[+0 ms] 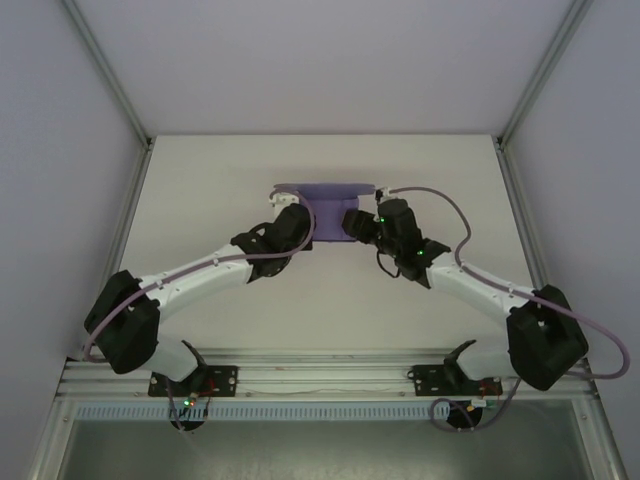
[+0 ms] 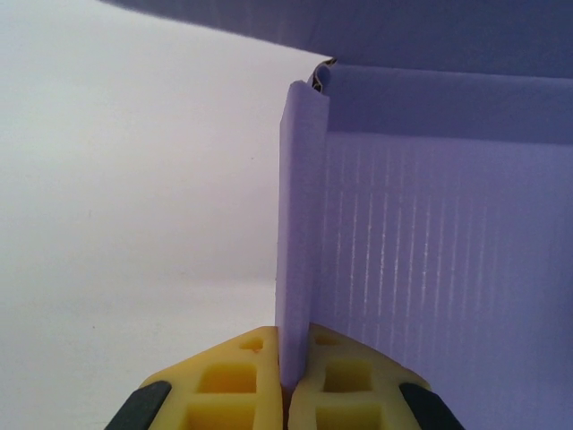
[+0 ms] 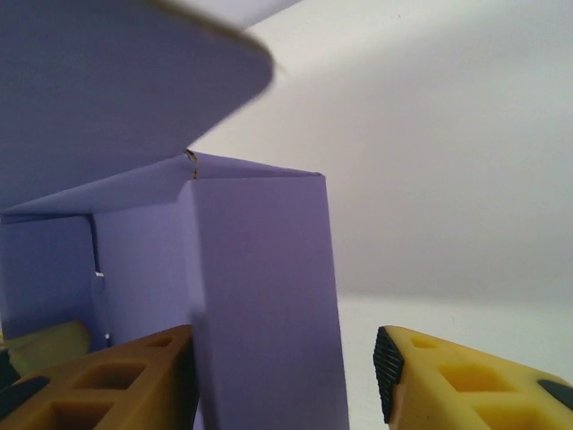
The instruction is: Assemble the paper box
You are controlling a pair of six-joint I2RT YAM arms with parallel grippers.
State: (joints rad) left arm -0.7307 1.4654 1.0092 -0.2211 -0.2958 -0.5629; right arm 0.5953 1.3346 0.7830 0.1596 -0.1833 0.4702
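Since you'll want the grip first: your left gripper [image 2: 288, 390] is pinched tight on an upright side wall of the paper box [image 2: 439, 233]. Its yellow fingers [image 2: 228, 381] press on either face of that thin purple card with no gap showing. The wall stands straight up out of the jaws, and its top edge is rolled over where it meets the panel running off to the right. The ribbed inside of the box is on the right of that wall, and the bare white table [image 2: 125, 197] is on the left.

Your right gripper [image 3: 285, 372] is a different story. The jaws are spread about halfway and straddle the box's other end wall. The card touches the finger on the left of that wrist view, and there's a clear gap before the black-padded finger on the right, so nothing's clamped there. A rounded flap [image 3: 125, 81] hangs tilted overhead, blurry because it's so close to the lens. There's also a yellowish lump [image 3: 45, 345] at the far left inside the box. It might be a finger of the other gripper, but I honestly can't tell.

From the top camera, the box sits toward the far side of the table, roughly centred, with its long side running left to right. Both grippers meet it from the near side, the left one at its left end and the right one at its right end. The two arms bow in from their bases like an arch.
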